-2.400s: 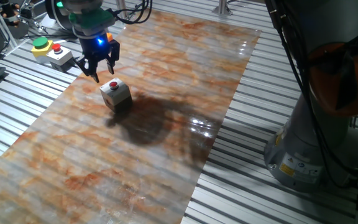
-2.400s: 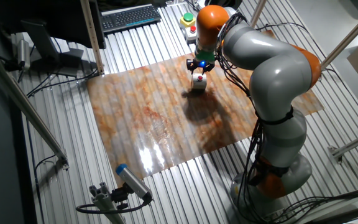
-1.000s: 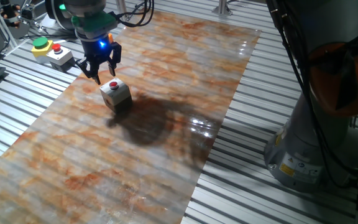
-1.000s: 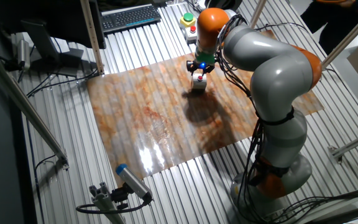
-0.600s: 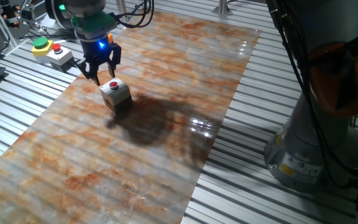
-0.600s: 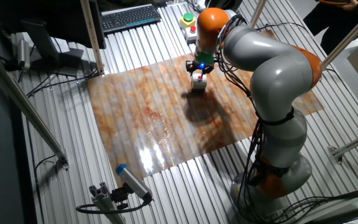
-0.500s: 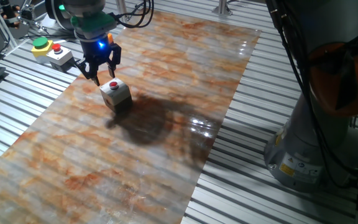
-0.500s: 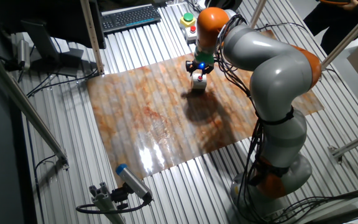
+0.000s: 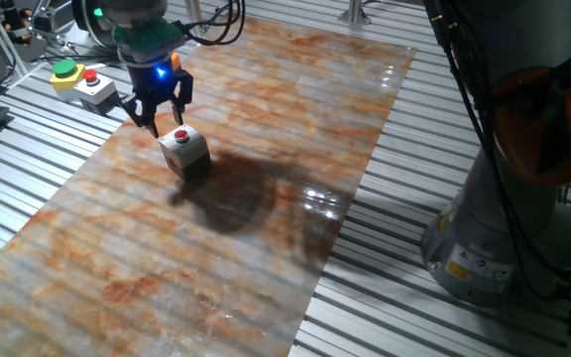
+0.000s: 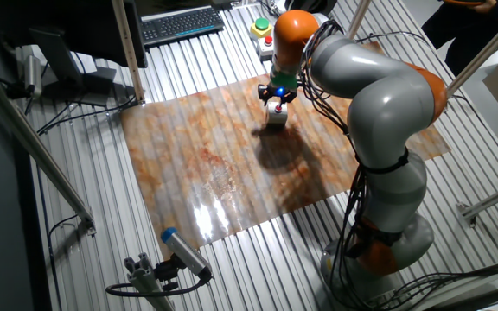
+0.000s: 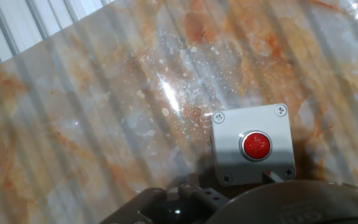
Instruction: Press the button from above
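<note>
The button (image 9: 180, 136) is a small round red cap on a grey-white box (image 9: 188, 156) that stands on the marbled board (image 9: 266, 218). My gripper (image 9: 165, 119) hangs just behind and to the left of the box, with its fingertips a little above the box top and a gap between the two fingers. The hand view shows the button (image 11: 256, 145) at the lower right, on the box's square lid (image 11: 229, 140), with the hand's body below it. The other fixed view shows the gripper (image 10: 275, 95) right over the box (image 10: 276, 114).
A yellow box with a green button (image 9: 64, 70) and a box with a red button (image 9: 92, 87) stand off the board, behind the gripper. The robot's base (image 9: 494, 238) is at the right. A keyboard (image 10: 180, 23) lies on the ribbed table.
Since 2.4 s ago my gripper has hardly moved. Over the last second nothing has visibly moved.
</note>
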Robot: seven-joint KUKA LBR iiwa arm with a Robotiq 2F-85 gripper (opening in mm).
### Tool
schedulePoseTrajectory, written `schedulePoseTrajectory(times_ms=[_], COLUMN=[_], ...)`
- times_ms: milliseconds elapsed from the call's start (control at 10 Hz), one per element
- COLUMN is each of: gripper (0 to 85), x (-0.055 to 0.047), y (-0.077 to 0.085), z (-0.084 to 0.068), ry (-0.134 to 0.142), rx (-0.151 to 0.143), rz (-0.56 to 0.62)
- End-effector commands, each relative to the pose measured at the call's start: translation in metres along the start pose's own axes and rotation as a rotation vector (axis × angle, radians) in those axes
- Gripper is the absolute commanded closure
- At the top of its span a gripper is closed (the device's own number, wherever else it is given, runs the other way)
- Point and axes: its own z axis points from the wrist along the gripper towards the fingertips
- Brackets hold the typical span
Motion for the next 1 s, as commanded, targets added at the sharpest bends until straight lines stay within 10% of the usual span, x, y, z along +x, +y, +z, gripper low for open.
schedulePoseTrajectory(times_ms=[0,900], gripper=[34.0,34.0], x=[-0.0001,0.0048], y=[0.0001,0.0042], z=[0.0000,-0.0003], ry=[0.001,0.000], rx=[0.000,0.003], rz=[-0.001,0.006])
